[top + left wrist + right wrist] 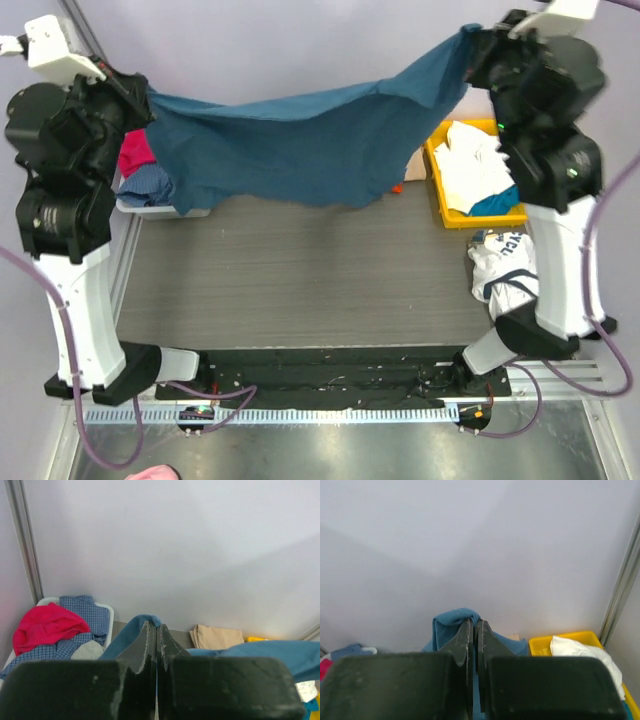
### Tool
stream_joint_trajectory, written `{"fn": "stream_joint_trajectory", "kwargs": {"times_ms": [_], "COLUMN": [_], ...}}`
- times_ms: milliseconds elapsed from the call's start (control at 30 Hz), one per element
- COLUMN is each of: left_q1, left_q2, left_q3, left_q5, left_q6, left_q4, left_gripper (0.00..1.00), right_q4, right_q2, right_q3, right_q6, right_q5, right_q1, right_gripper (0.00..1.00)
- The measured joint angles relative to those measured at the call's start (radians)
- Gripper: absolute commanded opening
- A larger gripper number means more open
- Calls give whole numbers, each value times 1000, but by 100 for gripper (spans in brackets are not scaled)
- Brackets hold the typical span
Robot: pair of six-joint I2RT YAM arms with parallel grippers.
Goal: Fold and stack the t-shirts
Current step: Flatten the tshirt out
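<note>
Above the table (300, 280), one teal t-shirt (300, 145)

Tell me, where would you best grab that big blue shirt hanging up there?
Likely by its top edge, at both outer ends, one tool from each side. The teal t-shirt is limp and sags midway; the left tool and right tool, each shut on a bunched end, hold it spread.

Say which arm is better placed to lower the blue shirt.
Left, probably: left pincer and right pincer both grip the blue shirt, but a yellow bin and white shirt crowd the right side.
</note>
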Motion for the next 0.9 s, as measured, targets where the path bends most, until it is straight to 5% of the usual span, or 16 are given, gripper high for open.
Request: {"fn": "stream_joint_trajectory", "kwargs": {"times_ms": [300, 700, 900], "left_q1": [0, 0, 0], "left_q2": [-181, -298, -238], "left_q3": [-93, -181, -267], "left_q5": [-11, -55, -72], "left_q6": [0, 5, 25], "left_q4": [5, -13, 64], "left_gripper": [0, 0, 0], "right_q4": [51, -21, 25], "right_q2": [-282, -344, -301], "right_q3": [-173, -187, -197], "right_q6": [-10, 3, -7], "right_q5": [-62, -125, -80], "right_q1": [0, 0, 0], "right_gripper": [1, 1, 1]}}
